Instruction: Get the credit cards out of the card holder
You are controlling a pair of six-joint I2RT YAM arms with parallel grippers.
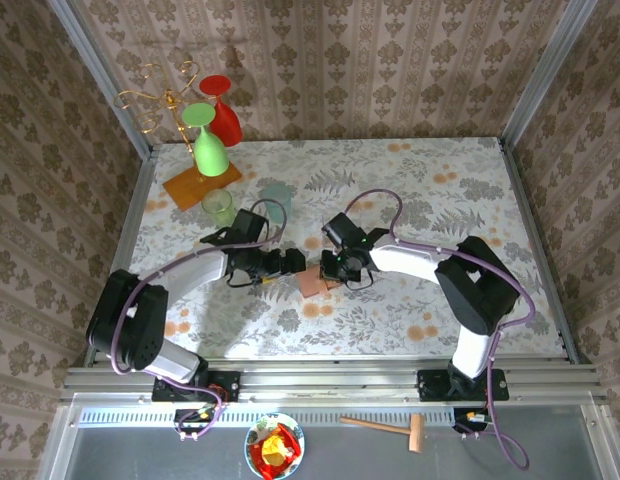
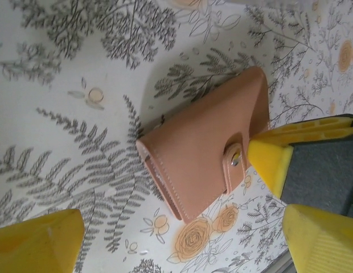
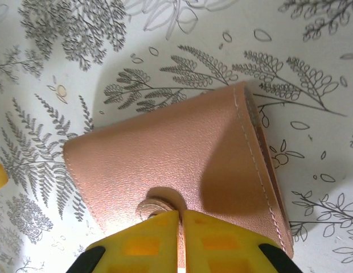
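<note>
The card holder (image 1: 312, 282) lies flat and snapped shut on the desk (image 1: 440, 190), directly between the two end effectors, its long axis running roughly along the line between them. The right end effector (image 3: 180, 219) is nearer, its fingers pressed together at the snap tab (image 3: 159, 203), though whether they pinch the strap cannot be told. The left end effector (image 1: 290, 265) hangs spread wide just beside the stitched edge opposite, so the credit cards are presumably inside

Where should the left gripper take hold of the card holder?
Probably its stitched side edge, from the left: the card holder is closed, the right gripper pinches its snap tab, and this bare edge faces the open left gripper.
</note>
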